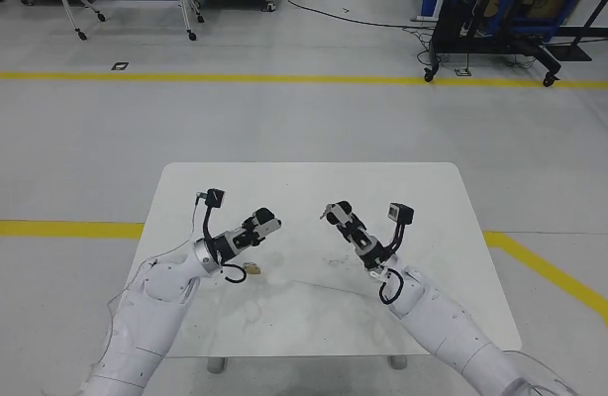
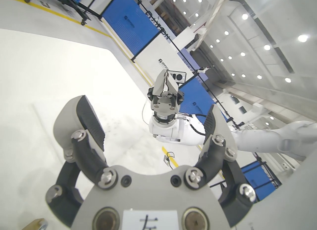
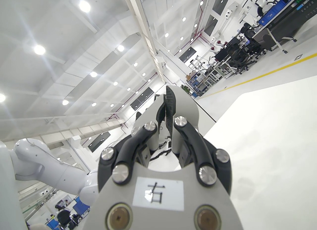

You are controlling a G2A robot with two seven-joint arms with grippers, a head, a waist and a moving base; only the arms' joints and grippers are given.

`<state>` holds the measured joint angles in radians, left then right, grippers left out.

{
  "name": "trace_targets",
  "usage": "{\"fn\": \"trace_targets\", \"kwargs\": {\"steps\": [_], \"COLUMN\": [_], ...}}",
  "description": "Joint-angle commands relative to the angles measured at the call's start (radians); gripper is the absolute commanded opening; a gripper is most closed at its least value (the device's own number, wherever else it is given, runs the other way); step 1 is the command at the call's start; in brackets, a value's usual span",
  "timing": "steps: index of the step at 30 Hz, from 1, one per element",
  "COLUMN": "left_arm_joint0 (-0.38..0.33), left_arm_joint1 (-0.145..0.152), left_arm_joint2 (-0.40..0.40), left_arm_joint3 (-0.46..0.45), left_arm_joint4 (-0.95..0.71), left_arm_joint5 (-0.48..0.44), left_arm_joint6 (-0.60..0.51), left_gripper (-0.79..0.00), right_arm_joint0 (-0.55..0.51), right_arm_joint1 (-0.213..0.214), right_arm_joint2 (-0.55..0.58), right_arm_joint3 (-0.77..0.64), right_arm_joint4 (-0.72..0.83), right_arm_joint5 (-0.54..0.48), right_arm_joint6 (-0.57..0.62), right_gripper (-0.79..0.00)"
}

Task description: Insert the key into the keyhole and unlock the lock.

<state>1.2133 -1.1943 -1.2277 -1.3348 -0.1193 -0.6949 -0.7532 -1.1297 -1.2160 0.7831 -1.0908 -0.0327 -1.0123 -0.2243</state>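
A small brass lock [image 1: 253,267] lies on the white table [image 1: 403,188] close under the left arm; its corner also shows as the brass lock [image 2: 37,223] in the left wrist view. My left gripper [image 1: 264,218] hovers above the table, pointing toward the right arm. In its own view the left gripper [image 2: 148,107] is open, with nothing between its ribbed pads [image 2: 90,119]. My right gripper [image 1: 332,210] faces it from a short way off, raised above the table's middle. The right gripper [image 3: 167,92] is shut, pads pressed together. I can make out a key between them.
The table's far edge [image 1: 314,164] and right side are bare, with faint scuff marks [image 1: 339,262] near the middle. A black cable loop [image 1: 235,275] hangs from the left wrist next to the lock. Yellow floor lines and wheeled racks lie well beyond the table.
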Motion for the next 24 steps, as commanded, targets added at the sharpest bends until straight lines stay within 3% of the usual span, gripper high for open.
{"fn": "trace_targets", "kwargs": {"steps": [1,3,14,18,21,24], "left_arm_joint0": [-0.034,-0.063,-0.065,-0.119,-0.166,-0.211], "left_arm_joint1": [-0.002,-0.003,-0.006,-0.021,-0.035,-0.050], "left_arm_joint2": [0.021,0.035,0.043,0.104,0.156,0.201], "left_arm_joint3": [0.038,0.058,0.064,0.120,0.181,0.255], "left_arm_joint4": [-0.050,-0.021,-0.049,-0.098,-0.083,-0.087], "left_arm_joint5": [0.005,0.025,0.053,-0.015,-0.131,-0.187], "left_arm_joint6": [-0.051,-0.067,-0.039,-0.089,-0.100,-0.105], "left_gripper": [0.000,0.000,0.000,0.000,0.000,-0.154], "right_arm_joint0": [-0.001,-0.001,-0.013,-0.030,-0.030,-0.023], "right_arm_joint1": [0.000,0.000,-0.001,-0.008,-0.012,-0.015], "right_arm_joint2": [0.002,0.002,0.004,-0.004,-0.006,0.001], "right_arm_joint3": [0.000,0.000,-0.008,-0.025,-0.024,-0.021], "right_arm_joint4": [0.009,0.009,0.017,0.092,0.149,0.182], "right_arm_joint5": [0.000,0.000,0.036,0.104,0.126,0.146], "right_arm_joint6": [0.006,0.006,0.016,0.086,0.149,0.199], "right_gripper": [-0.785,-0.785,-0.785,-0.785,-0.785,-0.785]}}
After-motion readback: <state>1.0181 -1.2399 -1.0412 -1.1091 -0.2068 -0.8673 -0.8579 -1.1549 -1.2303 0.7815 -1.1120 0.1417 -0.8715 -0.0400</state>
